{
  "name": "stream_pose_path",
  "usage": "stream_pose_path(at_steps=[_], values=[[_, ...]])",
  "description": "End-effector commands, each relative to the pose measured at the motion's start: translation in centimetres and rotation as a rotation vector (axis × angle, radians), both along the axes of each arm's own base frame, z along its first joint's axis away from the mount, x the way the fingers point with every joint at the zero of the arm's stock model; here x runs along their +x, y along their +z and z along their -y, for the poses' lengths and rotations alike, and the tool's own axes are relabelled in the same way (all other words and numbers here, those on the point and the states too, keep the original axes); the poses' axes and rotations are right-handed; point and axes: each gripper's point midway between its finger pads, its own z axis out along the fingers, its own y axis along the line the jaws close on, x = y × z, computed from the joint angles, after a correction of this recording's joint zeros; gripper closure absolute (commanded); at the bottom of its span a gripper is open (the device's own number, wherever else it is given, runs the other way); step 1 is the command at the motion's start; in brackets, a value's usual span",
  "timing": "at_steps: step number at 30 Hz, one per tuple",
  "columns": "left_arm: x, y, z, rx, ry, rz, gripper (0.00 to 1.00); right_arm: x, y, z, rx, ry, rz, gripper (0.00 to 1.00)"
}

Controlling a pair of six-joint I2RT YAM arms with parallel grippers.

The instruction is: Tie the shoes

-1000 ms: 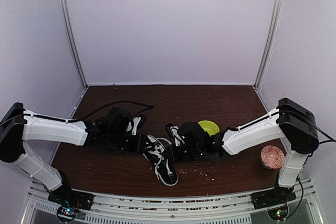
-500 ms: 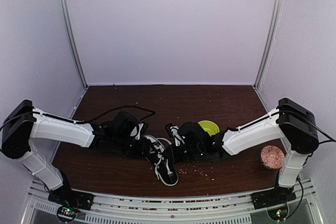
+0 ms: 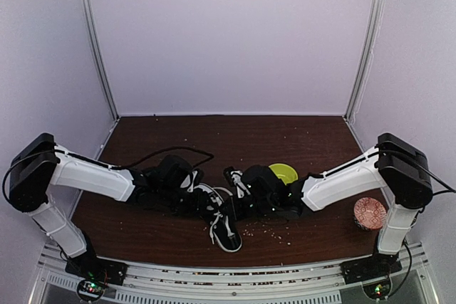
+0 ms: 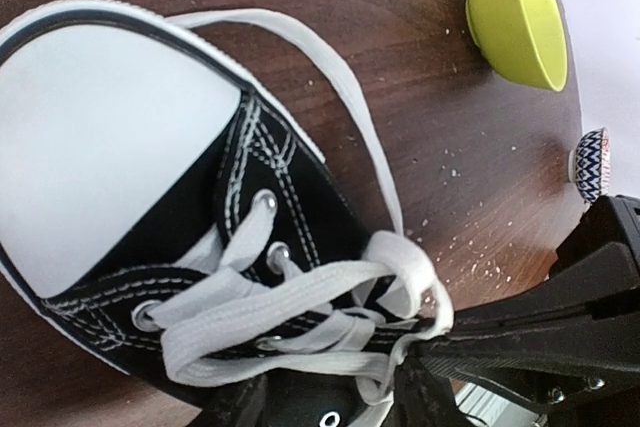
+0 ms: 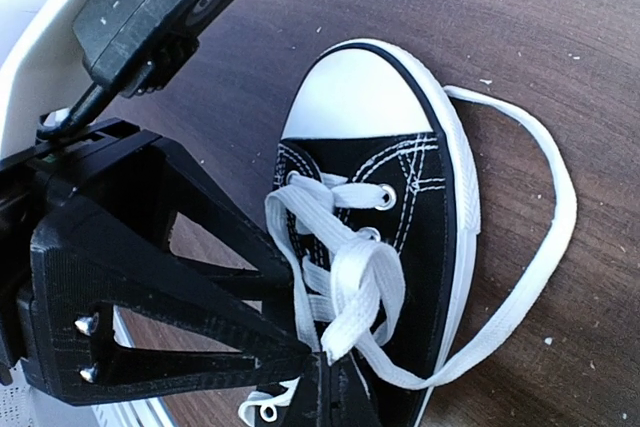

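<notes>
The black sneaker [image 3: 222,224] lies on the table between my arms, its white toe cap [image 3: 229,242] toward the far side. In the left wrist view the shoe [image 4: 250,207] fills the frame, with a white lace loop [image 4: 400,267] over the eyelets. My right gripper [image 5: 335,379] is shut on the end of that lace loop [image 5: 345,287] above the tongue; it also shows in the top view [image 3: 232,208]. My left gripper [image 4: 335,399] is open, its fingers either side of the laces, tips next to the right gripper's. It also shows in the top view [image 3: 208,204]. A loose lace [image 5: 545,247] curves over the table.
A green bowl [image 3: 283,173] stands just behind the right gripper and also shows in the left wrist view [image 4: 515,17]. A patterned bowl [image 3: 369,213] sits by the right arm's base. Crumbs [image 3: 267,227] lie scattered on the brown table [image 3: 299,140]. A black cable [image 3: 167,152] trails over the left arm.
My left arm has moved right, bringing its gripper up to the shoe's laces. The right arm and the shoe have stayed put.
</notes>
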Motion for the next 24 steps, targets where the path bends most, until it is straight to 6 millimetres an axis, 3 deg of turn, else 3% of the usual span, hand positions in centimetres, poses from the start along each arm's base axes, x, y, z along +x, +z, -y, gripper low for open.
stream_pose_path(at_steps=[1, 15, 24], values=[[0.6, 0.4, 1.4, -0.045, 0.0, 0.003, 0.54, -0.1, -0.2, -0.1, 0.013, 0.003, -0.011, 1.0], [1.4, 0.1, 1.2, -0.034, 0.05, 0.003, 0.67, -1.4, -0.3, -0.3, 0.027, 0.047, -0.016, 1.0], [1.8, 0.1, 0.8, -0.033, 0.077, 0.006, 0.83, -2.1, -0.1, -0.8, 0.031, 0.078, -0.004, 1.0]])
